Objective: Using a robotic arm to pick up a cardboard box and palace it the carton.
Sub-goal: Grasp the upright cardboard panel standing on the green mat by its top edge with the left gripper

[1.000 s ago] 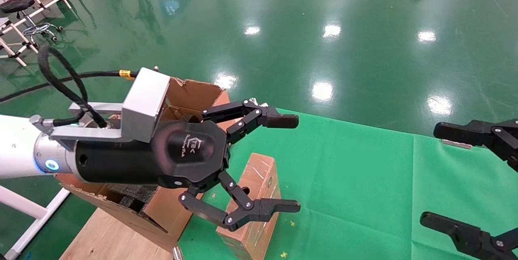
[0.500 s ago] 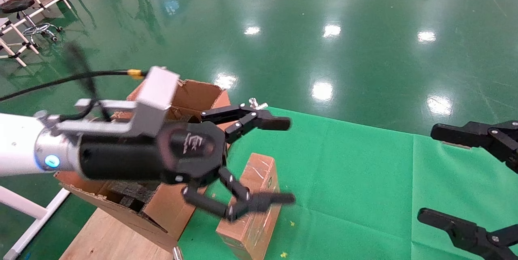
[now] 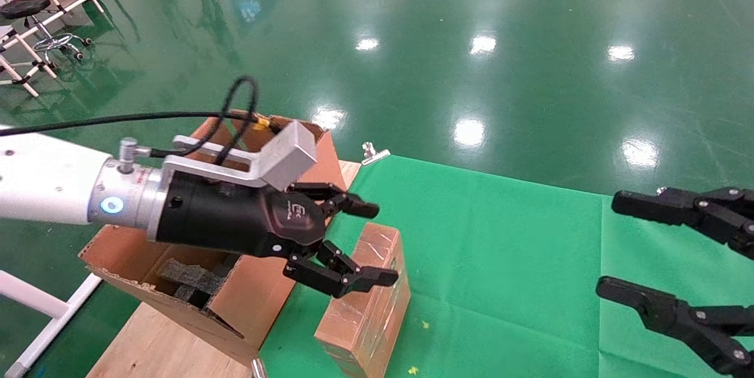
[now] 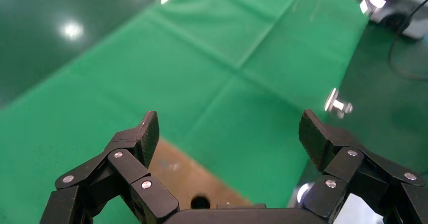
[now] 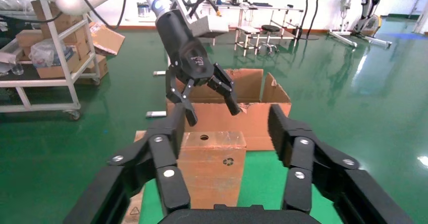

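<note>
The floor (image 3: 530,72) is glossy green, mirror-smooth, throwing back lamp glare. Matt green cloth (image 3: 500,260) with faint creases covers the table. The cardboard box (image 3: 368,301) is brown paperboard under shiny clear tape. At its 9 o'clock, the carton (image 3: 259,301) is dull corrugated board with ragged edges, rough black foam (image 3: 185,277) inside, on pale bare wood (image 3: 153,348). The robotic arm (image 3: 47,183) has smooth white plastic, a brushed metal wrist and a matt black left gripper (image 3: 371,244).
</note>
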Tool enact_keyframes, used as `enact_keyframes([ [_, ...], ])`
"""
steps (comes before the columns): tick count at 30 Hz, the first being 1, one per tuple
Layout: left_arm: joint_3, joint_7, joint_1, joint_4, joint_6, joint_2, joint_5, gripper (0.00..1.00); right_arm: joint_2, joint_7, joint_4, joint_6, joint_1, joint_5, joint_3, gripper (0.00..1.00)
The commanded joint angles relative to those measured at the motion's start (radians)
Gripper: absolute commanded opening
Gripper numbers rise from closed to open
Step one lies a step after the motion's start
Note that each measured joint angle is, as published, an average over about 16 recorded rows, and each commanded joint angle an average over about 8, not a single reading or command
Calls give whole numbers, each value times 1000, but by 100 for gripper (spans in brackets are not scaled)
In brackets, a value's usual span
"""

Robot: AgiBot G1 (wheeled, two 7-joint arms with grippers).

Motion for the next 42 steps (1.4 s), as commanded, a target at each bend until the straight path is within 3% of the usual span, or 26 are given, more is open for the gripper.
enact_keyframes([
  [1,27,-51,-36,-2,20,8,47,100,0,0,0,0,0,0,0,0],
  [12,52,-92,-79,17,44,25,92,100,0,0,0,0,0,0,0,0],
  [15,78,-168,-123,25,59,45,143,100,0,0,0,0,0,0,0,0],
  [19,135,-344,-214,24,91,89,250,100,0,0,0,0,0,0,0,0],
  [24,243,-557,-336,20,133,152,356,100,0,0,0,0,0,0,0,0],
  [29,385,-693,-440,21,146,194,374,100,0,0,0,0,0,0,0,0],
  [36,593,-809,-550,21,141,223,332,100,0,0,0,0,0,0,0,0],
  [42,705,-853,-595,13,129,235,296,100,0,0,0,0,0,0,0,0],
])
